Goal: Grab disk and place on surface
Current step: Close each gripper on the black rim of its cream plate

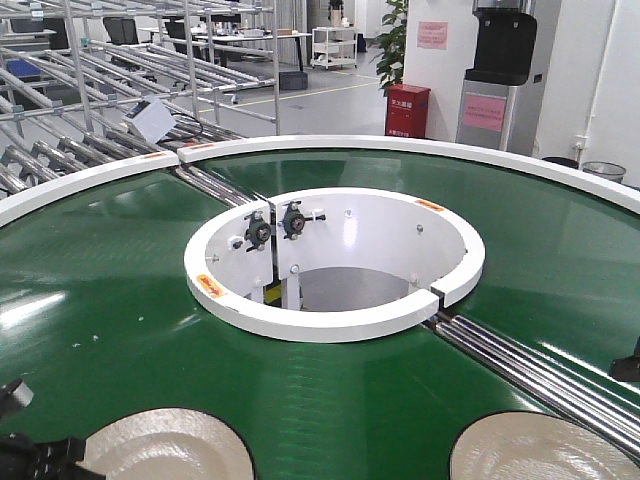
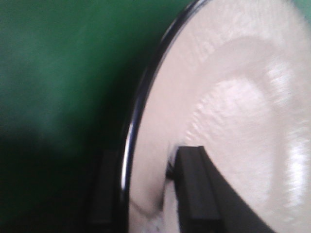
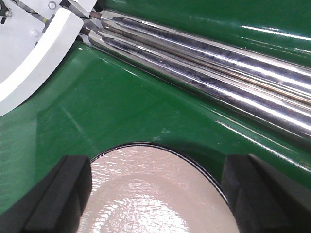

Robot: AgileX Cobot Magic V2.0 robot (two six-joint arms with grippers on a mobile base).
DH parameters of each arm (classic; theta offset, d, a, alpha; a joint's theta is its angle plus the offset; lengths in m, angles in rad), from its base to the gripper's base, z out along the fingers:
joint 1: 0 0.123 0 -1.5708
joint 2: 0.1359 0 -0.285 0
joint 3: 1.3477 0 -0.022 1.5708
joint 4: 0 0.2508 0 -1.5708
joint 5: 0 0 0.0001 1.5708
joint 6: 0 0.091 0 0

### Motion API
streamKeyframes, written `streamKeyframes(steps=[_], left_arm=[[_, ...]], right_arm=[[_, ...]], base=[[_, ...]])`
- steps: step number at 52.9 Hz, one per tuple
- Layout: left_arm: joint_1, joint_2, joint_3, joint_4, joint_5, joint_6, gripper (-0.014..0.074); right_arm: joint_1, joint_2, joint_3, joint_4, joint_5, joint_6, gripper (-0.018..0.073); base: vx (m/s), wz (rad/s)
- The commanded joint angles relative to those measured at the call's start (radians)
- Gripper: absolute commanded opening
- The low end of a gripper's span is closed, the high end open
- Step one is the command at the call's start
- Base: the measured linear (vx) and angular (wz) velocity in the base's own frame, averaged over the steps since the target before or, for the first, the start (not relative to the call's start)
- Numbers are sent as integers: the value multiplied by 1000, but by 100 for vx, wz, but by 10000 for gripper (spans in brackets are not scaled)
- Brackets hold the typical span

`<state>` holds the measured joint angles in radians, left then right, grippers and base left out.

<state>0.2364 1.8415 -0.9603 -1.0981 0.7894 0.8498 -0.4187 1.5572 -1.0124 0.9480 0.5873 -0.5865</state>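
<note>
Left disk [image 1: 165, 445], right disk [image 1: 545, 450] together on green belt [image 1: 100, 300]: shown only in front view. Right gripper [image 3: 158, 182] seen spread wide astride right disk, empty. Left gripper [image 2: 148, 167] blurred; grip cannot be told.

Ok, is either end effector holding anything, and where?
Right end effector: open over the right glossy beige round disk, holding nothing. Left end effector: one finger lies on the left beige disk near its black rim; blur hides any grip.
</note>
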Motion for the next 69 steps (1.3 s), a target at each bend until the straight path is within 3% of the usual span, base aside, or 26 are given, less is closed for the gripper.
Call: streamKeyframes(steps=[1,4,23,38,53,58,61,69], left_arm=[[-19,-40,-24,-62,52,48,77],[-19,-40,-24,-66,59,48,-12],[-19,-44,-24,-102,70,47,-10],[-19,-44,-24,-123,68,63,-10],[-19,-44,-24,-124,69,70,-9],[-19,-44,-24,-124,70,70,-9],[-18,-44,-24,-124,76,71,-9],[-17,-44,-24,-124,93,72,-9]], right_arm=[[-6,-31,-35,-7,-16,-15,594],[-8,-31,-35,-45,-17,-10,594],[-114,117,-35,-178,68,20,559],[-136,170,-35,-37,174,-167,545],[-100,252,-35,26,247,-198,508],[-53,280,-35,48,250,-227,447],[-20,286,-35,52,238,-232,361],[17,278,-35,71,195,-226,-16]], base=[[0,0],[0,0],[0,0],[0,0],[0,0],[0,0],[0,0],[0,0]])
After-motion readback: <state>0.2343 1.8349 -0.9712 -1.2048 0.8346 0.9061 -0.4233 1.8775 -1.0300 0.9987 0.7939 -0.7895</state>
